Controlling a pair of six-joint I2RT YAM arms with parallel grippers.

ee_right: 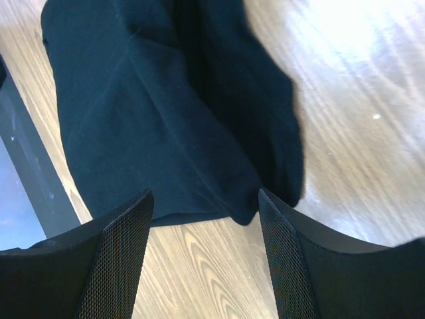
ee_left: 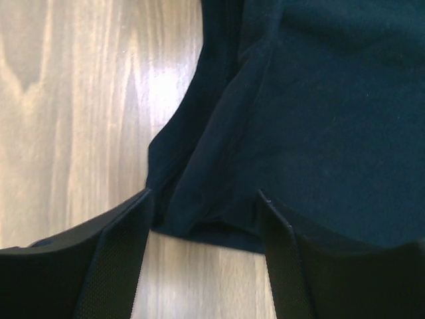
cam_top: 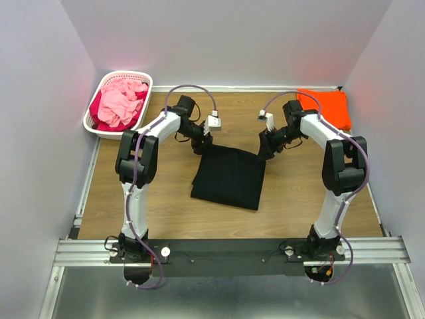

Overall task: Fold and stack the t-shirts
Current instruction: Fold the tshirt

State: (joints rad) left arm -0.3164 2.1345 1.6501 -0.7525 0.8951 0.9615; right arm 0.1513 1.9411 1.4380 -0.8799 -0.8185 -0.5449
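Black t-shirt point(cam_top: 229, 176) folded into a compact rectangle at centre of table point(cam_top: 162, 199); orange t-shirt point(cam_top: 325, 106) folded too, well apart at two o'clock. Stacking not yet done. Left gripper point(ee_left: 204, 199) and right gripper point(ee_right: 204, 196) spread wide at the black shirt's eleven and one o'clock corners, clamping nothing (cloth slack between fingers). Basket point(cam_top: 147, 90) at ten o'clock: pink cloth point(cam_top: 123, 100) heaped, garment type unclear. Fold layers uncountable.
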